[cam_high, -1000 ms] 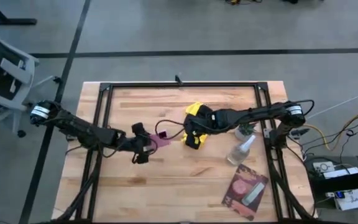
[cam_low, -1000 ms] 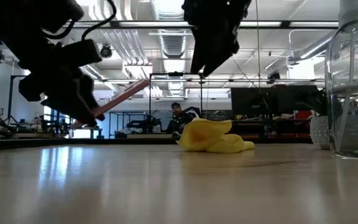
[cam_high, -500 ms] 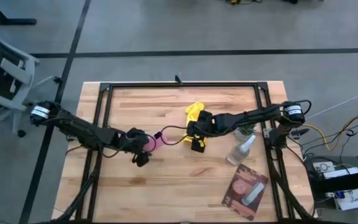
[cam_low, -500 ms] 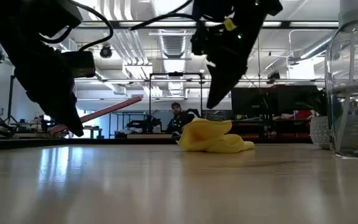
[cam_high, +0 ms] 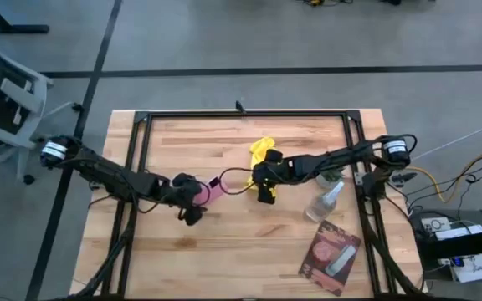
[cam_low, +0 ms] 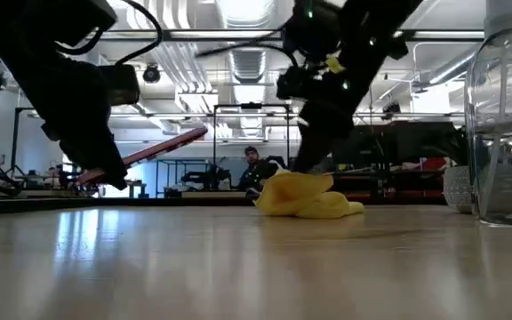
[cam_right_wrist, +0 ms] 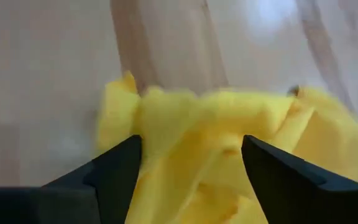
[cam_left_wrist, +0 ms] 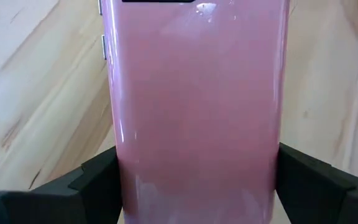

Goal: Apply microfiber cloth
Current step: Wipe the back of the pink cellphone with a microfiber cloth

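One yellow cloth [cam_high: 262, 153] crumpled on the bench [cam_high: 241, 251], just past the middle toward the far edge, lying flat on the wood in a low heap [cam_low: 305, 197]. Right gripper [cam_high: 264, 180] down at the cloth's near side, fingers [cam_right_wrist: 114, 171] spread wide with yellow folds [cam_right_wrist: 216, 149] filling the gap between them; not closed on the fabric. Seen level from the table top as a dark mass [cam_low: 314, 147] reaching down to the top of the heap.

Left of the cloth, near the bench's middle, left gripper [cam_high: 195, 196] clamped on a pink phone [cam_high: 210, 190], fingers [cam_left_wrist: 101, 180] pressed against both of its long sides [cam_left_wrist: 194, 106]. Phone held tilted above the wood, its free end raised [cam_low: 163, 147] and pointing toward the cloth, apart from it.

Toward the right edge, clear spray bottle [cam_high: 325, 202] standing near the right arm, large at the side of the low view [cam_low: 507, 124]. Small grey pot [cam_high: 331, 176] just beyond it, partly hidden under the arm. Pink-and-dark packet [cam_high: 331, 257] flat near the near right corner, well apart from the cloth.

Beyond the far edge, across the room, seated person [cam_low: 254, 169] partly hidden behind the cloth heap.
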`<state>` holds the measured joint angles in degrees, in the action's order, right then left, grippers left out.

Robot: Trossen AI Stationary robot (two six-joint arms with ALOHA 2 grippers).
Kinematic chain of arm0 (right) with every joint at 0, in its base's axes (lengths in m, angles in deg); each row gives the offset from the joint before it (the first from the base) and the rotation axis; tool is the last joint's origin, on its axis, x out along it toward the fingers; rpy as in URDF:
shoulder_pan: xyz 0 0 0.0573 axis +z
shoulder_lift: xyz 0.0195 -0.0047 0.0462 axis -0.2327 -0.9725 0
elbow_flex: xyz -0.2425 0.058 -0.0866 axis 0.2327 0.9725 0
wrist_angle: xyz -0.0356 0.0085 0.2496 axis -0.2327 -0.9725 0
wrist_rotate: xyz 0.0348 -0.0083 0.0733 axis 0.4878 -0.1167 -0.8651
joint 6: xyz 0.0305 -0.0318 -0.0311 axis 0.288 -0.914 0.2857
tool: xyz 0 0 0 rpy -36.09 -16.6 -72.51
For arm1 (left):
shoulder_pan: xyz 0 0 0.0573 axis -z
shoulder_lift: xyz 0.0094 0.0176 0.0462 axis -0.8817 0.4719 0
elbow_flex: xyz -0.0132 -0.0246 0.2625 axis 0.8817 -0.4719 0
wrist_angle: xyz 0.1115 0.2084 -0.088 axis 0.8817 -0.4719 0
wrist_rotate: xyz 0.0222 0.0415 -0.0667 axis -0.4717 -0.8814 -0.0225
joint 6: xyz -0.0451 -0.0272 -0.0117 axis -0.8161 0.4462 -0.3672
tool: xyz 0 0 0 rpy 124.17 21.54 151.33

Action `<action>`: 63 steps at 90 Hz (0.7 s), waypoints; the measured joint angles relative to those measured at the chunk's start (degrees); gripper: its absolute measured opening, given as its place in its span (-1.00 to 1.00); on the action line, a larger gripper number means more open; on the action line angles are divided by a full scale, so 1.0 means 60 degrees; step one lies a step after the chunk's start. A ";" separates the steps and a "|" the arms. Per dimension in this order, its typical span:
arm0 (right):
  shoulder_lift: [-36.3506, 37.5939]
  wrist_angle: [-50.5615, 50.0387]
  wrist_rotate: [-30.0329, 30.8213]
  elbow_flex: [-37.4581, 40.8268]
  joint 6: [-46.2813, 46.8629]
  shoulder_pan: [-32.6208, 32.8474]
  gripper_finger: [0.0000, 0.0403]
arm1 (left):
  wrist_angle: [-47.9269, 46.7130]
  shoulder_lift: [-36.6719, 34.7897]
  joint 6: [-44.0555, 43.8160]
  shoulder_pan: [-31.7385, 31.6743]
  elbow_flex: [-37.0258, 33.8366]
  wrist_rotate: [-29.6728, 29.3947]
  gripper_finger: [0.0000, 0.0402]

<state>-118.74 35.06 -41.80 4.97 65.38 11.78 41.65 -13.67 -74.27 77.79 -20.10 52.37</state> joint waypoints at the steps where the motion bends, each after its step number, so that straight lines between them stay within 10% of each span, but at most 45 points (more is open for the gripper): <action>1: 0.0000 0.0036 -0.0021 0.0043 0.0027 -0.0023 0.23 | 0.0020 0.0000 0.0027 0.0000 0.0000 0.0000 0.58; 45: -0.0029 0.2437 -0.0601 0.1158 0.0284 -0.0138 -0.91 | 0.1115 0.1731 0.0328 -0.0004 0.0098 -0.0218 0.58; 63: -0.0047 0.2651 -0.0800 0.0346 -0.0064 0.0290 -0.97 | 0.1004 0.2215 0.0792 -0.0078 0.0459 0.0234 0.58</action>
<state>-119.02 50.96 -46.60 7.04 64.99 13.53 47.67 -0.38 -69.52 77.32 -17.35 53.78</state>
